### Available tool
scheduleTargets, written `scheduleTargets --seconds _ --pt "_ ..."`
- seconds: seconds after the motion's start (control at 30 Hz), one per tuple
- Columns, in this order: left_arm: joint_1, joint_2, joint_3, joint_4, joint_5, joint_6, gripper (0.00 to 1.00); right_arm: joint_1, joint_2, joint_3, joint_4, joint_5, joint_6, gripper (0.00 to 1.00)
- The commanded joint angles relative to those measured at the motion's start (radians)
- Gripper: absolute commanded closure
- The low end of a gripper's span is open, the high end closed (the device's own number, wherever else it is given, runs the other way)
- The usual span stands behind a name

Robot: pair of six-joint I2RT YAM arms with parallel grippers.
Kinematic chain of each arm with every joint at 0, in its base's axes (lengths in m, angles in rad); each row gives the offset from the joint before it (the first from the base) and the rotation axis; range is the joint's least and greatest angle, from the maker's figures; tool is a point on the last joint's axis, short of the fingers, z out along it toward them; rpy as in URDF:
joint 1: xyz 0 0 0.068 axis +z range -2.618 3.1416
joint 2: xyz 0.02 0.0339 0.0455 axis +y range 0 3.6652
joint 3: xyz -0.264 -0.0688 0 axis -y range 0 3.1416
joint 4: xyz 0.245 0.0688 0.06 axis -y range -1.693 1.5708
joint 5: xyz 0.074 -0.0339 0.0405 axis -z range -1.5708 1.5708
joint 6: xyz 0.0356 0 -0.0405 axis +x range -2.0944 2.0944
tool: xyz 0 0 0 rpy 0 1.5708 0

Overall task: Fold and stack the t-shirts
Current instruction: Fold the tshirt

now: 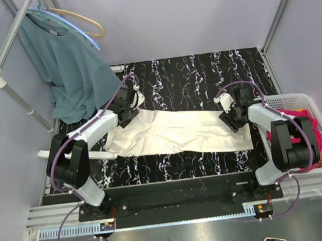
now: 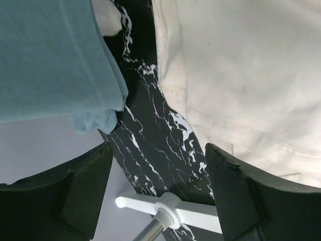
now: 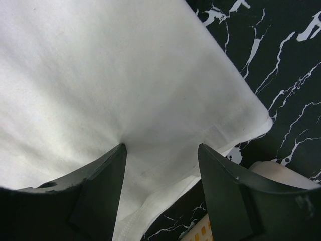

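A cream t-shirt [image 1: 180, 131] lies spread flat across the black marbled table [image 1: 202, 74].

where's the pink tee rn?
Top view, far right: the pink tee lies bunched in the white basket beside the table's right edge, partly hidden behind the right arm.

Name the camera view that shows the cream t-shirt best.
Top external: nearly the whole cream t-shirt lies spread across the table. The left wrist catches only a seamed edge; the right wrist only one corner.
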Motion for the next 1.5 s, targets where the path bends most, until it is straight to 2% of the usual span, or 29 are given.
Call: scheduleTargets --seconds 0.0,0.17,0.43,1.03,1.47 --pt "0.005 -0.045 0.061 0.024 0.143 -0.018 0.19 0.001 -0.03 0.015 -0.135 0.009 0.018 0.29" --pt "0.005 -0.025 0.086 -0.016 0.246 -0.029 0.15 0.001 -0.074 0.07 -0.19 -0.03 0.04 0.22" --pt "0.002 -0.016 0.06 -0.021 0.272 -0.037 0.09 0.001 -0.087 0.155 -0.223 -0.05 0.055 0.13" --pt "-0.024 0.111 0.051 -0.049 0.234 -0.026 0.05 0.001 0.113 0.264 -0.137 -0.053 0.035 0.05" --pt "-0.038 0.163 0.035 -0.098 0.162 -0.005 0.04 0.001 0.2 0.221 -0.086 -0.056 0.002 0.02"
